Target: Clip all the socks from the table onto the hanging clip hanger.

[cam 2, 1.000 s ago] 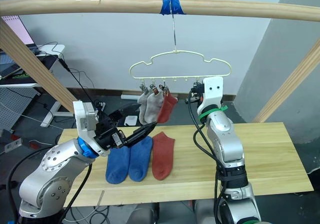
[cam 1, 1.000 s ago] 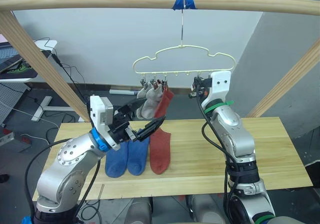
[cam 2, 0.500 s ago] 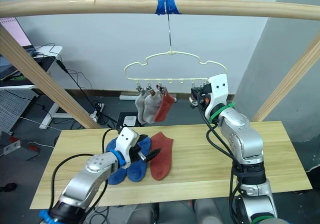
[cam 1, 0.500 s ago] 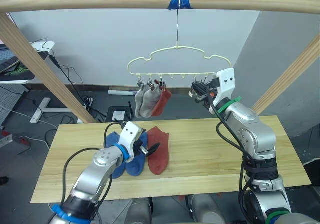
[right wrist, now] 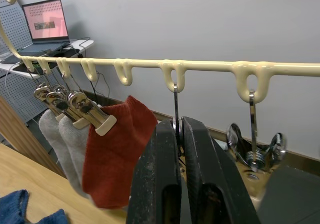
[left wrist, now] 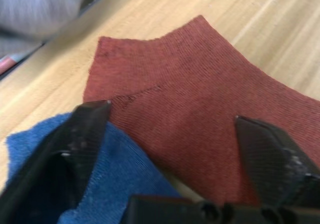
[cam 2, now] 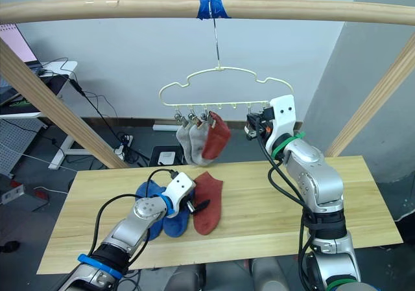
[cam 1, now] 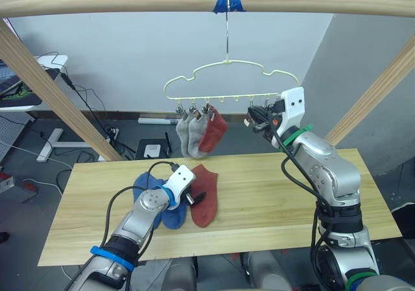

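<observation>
Light-wood desk [cam 1: 272, 194] largely bare right of a red sock [cam 1: 204, 186] and blue socks [cam 1: 162, 203] lying lengthwise front-to-back near centre-left, left pincer [left wrist: 170, 134] spread wide over the red sock, right pincer [right wrist: 178, 149] clenched on a hanger [cam 1: 227, 77] clip wire beside three hung socks [cam 1: 201, 132]

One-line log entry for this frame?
phase: reach for sock | left gripper: open over red sock on table | right gripper: shut on hanger clip | hung: two grey, one red | table: two blue, one red
</observation>
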